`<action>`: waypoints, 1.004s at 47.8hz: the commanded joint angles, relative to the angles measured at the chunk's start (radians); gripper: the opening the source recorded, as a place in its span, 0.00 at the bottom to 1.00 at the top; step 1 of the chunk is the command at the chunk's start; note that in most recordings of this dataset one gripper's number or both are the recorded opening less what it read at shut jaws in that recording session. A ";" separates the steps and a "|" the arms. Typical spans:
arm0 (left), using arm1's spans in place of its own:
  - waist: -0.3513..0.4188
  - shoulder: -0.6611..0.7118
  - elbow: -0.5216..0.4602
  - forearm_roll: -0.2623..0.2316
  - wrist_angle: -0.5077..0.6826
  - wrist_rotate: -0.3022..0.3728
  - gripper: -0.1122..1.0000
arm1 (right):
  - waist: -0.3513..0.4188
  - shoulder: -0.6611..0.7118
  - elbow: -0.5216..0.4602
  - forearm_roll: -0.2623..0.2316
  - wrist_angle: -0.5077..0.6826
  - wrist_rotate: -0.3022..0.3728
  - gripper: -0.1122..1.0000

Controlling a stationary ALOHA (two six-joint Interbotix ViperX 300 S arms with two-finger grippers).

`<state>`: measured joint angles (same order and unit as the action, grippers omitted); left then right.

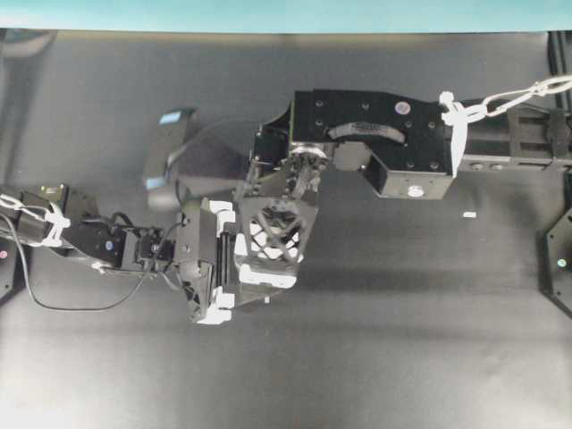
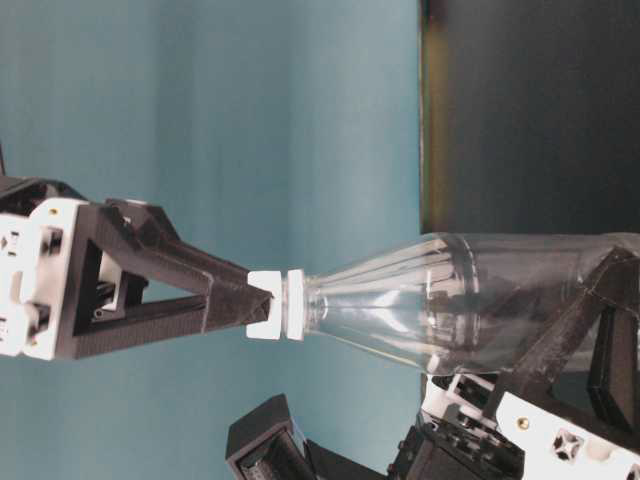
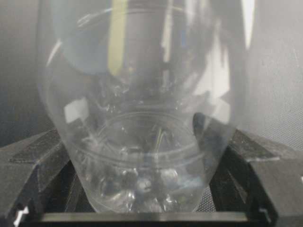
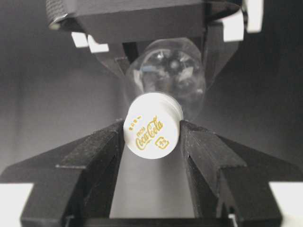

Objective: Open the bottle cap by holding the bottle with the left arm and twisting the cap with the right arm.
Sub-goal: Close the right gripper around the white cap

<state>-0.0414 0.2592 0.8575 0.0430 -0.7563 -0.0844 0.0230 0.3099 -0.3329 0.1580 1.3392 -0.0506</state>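
Bottle (image 2: 440,300) sits gripped in the left pincer (image 3: 142,208); right pincer (image 4: 151,142) clamps the cap (image 4: 151,132), so it should twist without pulling sideways.

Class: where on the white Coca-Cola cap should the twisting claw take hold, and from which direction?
Grip the bottle cap on its round side wall, coming straight along the bottle axis from the cap end. The right claw fingers already flank it that way.

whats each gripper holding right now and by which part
Left gripper clamps the clear plastic bottle around its body; right gripper pinches its small white screw cap by the sides.
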 commanded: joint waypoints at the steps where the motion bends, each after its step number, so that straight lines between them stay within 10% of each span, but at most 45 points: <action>1: 0.000 -0.002 -0.003 0.002 -0.003 -0.005 0.84 | 0.003 0.003 -0.008 -0.003 0.012 -0.098 0.44; 24: 0.000 -0.002 -0.002 0.002 0.029 -0.006 0.84 | 0.012 -0.008 0.020 -0.003 0.003 -0.650 0.44; 48: 0.000 -0.002 -0.003 0.002 0.034 -0.006 0.84 | 0.020 -0.017 0.043 -0.046 -0.041 -0.626 0.44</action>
<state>-0.0383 0.2592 0.8590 0.0414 -0.7240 -0.0844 0.0383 0.2930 -0.2961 0.1181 1.3039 -0.6934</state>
